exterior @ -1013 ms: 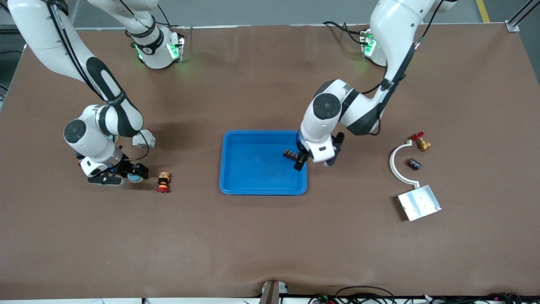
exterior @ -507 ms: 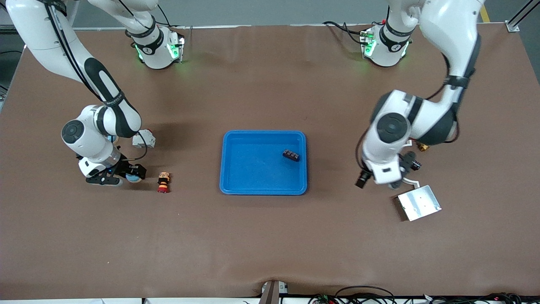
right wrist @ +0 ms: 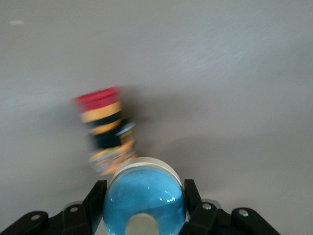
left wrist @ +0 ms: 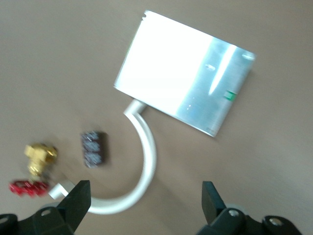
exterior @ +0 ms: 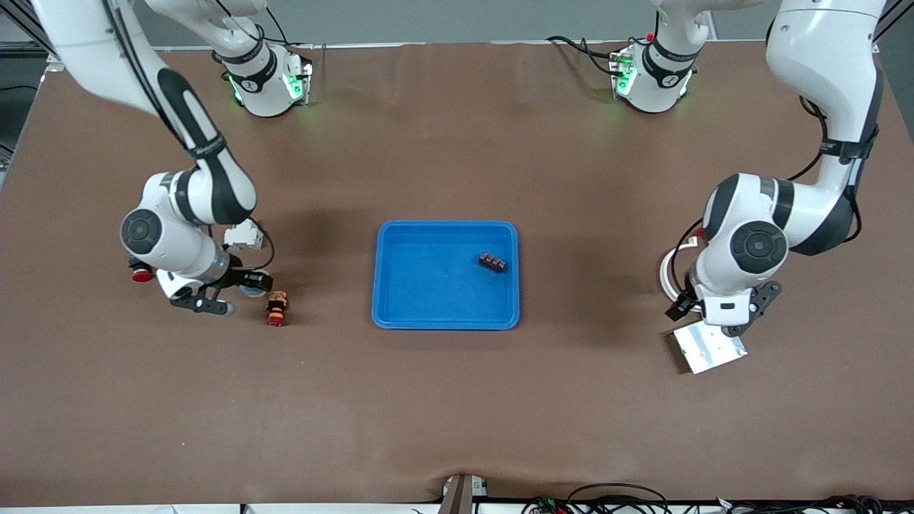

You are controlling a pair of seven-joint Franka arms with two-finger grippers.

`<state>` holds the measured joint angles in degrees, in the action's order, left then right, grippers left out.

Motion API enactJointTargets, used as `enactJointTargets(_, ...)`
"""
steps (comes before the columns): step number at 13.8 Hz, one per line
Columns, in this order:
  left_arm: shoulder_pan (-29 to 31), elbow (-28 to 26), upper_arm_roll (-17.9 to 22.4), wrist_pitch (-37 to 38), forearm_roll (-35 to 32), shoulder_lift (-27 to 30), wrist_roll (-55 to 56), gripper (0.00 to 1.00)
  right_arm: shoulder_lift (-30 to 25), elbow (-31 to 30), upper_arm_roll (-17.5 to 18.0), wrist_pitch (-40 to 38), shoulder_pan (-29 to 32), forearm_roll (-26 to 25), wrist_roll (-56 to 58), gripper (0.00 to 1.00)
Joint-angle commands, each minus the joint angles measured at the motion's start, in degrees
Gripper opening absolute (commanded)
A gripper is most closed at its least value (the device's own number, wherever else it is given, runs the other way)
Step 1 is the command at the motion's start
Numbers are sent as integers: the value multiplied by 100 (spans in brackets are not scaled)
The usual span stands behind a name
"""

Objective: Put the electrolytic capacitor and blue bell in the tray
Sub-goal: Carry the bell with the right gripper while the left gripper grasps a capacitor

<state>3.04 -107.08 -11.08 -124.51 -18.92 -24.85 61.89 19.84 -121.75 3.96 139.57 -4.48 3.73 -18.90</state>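
Brown desk [exterior: 457,400] carries the blue tray [exterior: 428,314]; right end effector [right wrist: 143,208] clamps the blue bell [right wrist: 144,196], half-hiding it; left end effector [left wrist: 144,205] gapes, empty, over the metal plate [left wrist: 186,88].

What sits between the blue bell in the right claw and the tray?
Only the red-and-yellow stacked part, just beside the right claw gripping the bell. From that part to the tray the table is bare, as the front view shows.

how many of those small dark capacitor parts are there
2. One lies in the tray, at, toward the left arm's end. The other lies on the table beside the white curved piece, under the left arm, hidden in the front view.
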Motion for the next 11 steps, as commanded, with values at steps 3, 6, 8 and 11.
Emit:
enactJointTargets(3,538,-891,-79,-827,-584,174,-186,100,-710,-297,-44,-194,-1561,22,-2640,0)
enactJointTargets(6,926,-1524,-88,-1819,-955,182,-186,100,-675,-306,-36,-106,-2221,22,-3705,0)
enactJointTargets(8,1014,-1789,-88,-2059,-964,252,-169,100,-631,-271,-36,-62,-2556,22,-4286,0)
enactJointTargets(11,1085,-2035,-88,-2244,-955,306,-72,100,-386,-236,-44,254,-2873,5,-4814,0)
